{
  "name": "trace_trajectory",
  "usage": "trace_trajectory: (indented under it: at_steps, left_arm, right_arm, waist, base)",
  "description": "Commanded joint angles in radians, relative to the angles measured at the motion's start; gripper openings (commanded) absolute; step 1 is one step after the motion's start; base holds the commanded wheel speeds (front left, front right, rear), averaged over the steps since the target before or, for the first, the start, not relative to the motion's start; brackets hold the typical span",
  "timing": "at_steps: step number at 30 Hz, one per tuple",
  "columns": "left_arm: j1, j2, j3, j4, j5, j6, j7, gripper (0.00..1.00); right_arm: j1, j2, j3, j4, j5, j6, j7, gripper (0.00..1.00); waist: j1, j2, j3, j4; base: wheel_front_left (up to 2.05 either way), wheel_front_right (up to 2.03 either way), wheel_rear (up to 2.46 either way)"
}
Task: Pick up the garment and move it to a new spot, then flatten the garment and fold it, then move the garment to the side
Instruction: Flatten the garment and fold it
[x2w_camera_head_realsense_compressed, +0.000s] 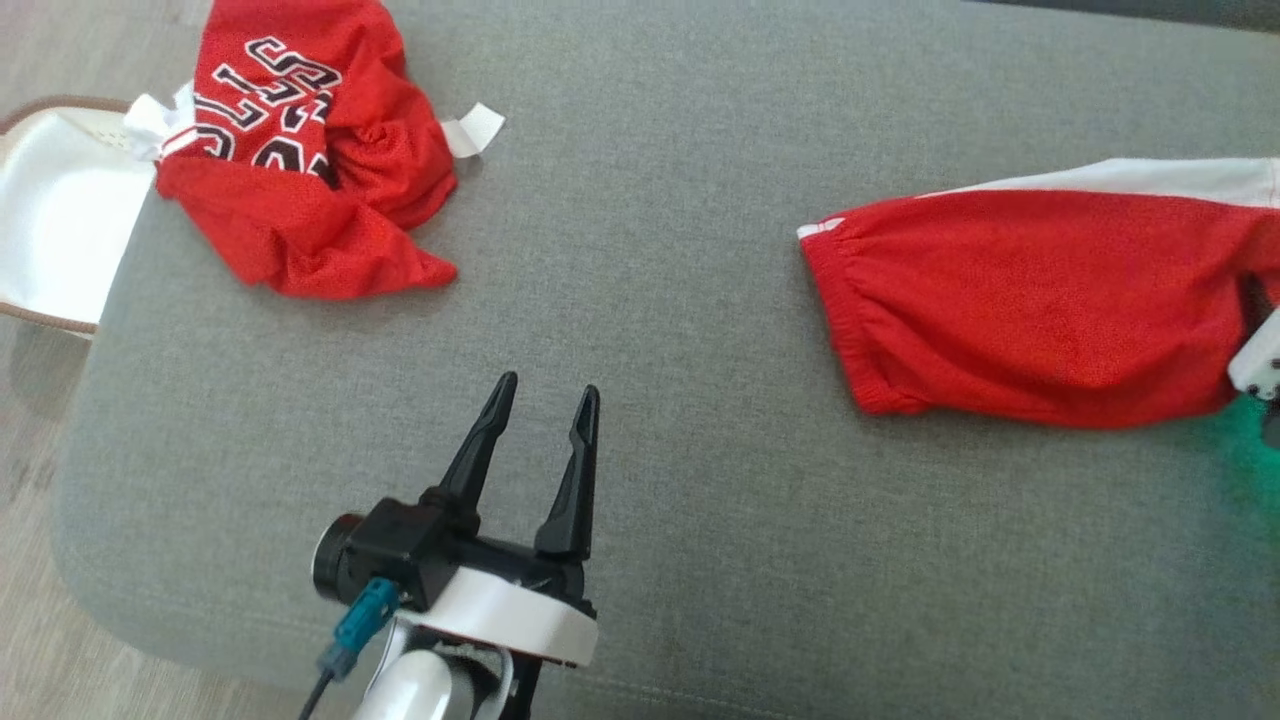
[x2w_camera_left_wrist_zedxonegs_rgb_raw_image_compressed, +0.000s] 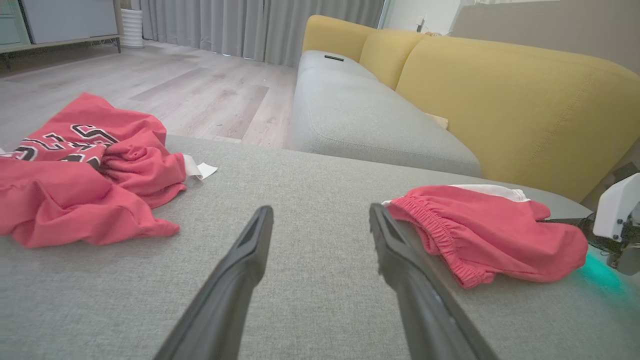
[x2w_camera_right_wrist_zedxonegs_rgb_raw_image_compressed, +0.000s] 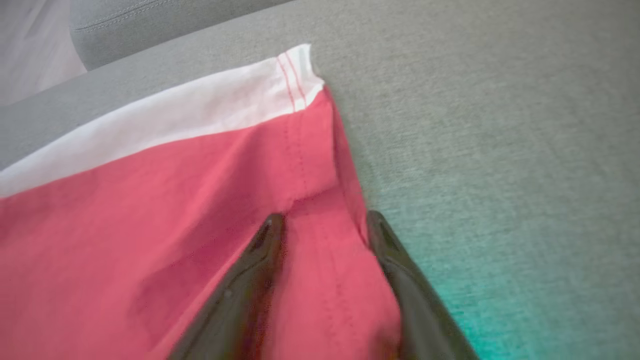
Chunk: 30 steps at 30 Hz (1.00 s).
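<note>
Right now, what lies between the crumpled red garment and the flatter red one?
Only bare grey cushion lies between the crumpled garment and the flat garment, as the head view shows; the open left pincer points toward that gap.

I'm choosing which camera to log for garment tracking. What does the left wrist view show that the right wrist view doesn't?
Left wrist view: the crumpled lettered red jersey, yellow sofa back, wood floor, and the open left gripper. Right wrist view: the red stitching across the white stripe, close up, and the right gripper open astride a red fold. Both: the red shorts on the grey cushion.
</note>
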Motion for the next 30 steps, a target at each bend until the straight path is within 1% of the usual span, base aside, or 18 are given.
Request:
trace_trajectory:
  at_steps: [1,6,12,15,17,21,26,30]
  left_arm:
    - [-0.009,0.001,0.035,-0.037,0.008,0.008,-0.012,1.0]
    - [0.004,0.001,0.053,-0.035,0.022,0.01,-0.012,1.0]
    - [0.023,0.001,0.072,-0.033,0.021,0.009,-0.012,1.0]
    - [0.028,0.001,0.078,-0.027,0.021,0.001,-0.012,1.0]
    - [0.029,0.001,0.083,-0.022,0.021,-0.001,-0.012,1.0]
    - [0.029,0.001,0.088,-0.015,0.01,-0.006,-0.012,1.0]
    - [0.037,0.001,0.083,-0.002,0.006,-0.01,-0.012,1.0]
    - [0.048,0.001,0.085,0.006,0.007,-0.014,-0.012,1.0]
  right_arm:
    - [0.022,0.015,0.017,-0.002,0.001,0.002,0.005,0.0]
    - [0.026,-0.01,-0.008,0.006,-0.011,0.002,-0.066,0.0]
    - [0.012,-0.058,-0.015,0.011,-0.066,0.002,-0.117,0.0]
    - [-0.01,-0.078,-0.02,0.012,-0.091,0.002,-0.139,0.0]
    - [-0.028,-0.068,-0.019,0.011,-0.102,0.002,-0.156,0.0]
    - [-0.063,-0.025,0.014,-0.027,-0.135,0.002,-0.204,0.0]
    - [-0.068,0.054,0.076,-0.098,-0.172,0.002,-0.265,0.0]
    - [-0.049,0.129,0.137,-0.168,-0.193,0.002,-0.289,0.0]
  waist:
    - [0.0,-0.0001,-0.007,-0.002]
    - [0.0,-0.0001,-0.031,-0.035]
    - [0.0,-0.0001,-0.06,-0.11]
    - [0.0,-0.0001,-0.07,-0.143]
    - [0.0,-0.0001,-0.079,-0.159]
    - [0.0,-0.0001,-0.093,-0.178]
    - [0.0,-0.0001,-0.116,-0.177]
    - [0.0,-0.0001,-0.132,-0.164]
  base:
    - [0.0,0.0,0.0]
    - [0.0,0.0,0.0]
    - [0.0,0.0,0.0]
    - [0.0,0.0,0.0]
    - [0.0,0.0,0.0]
    - [0.0,0.0,0.0]
    - [0.0,0.0,0.0]
    - [0.0,0.0,0.0]
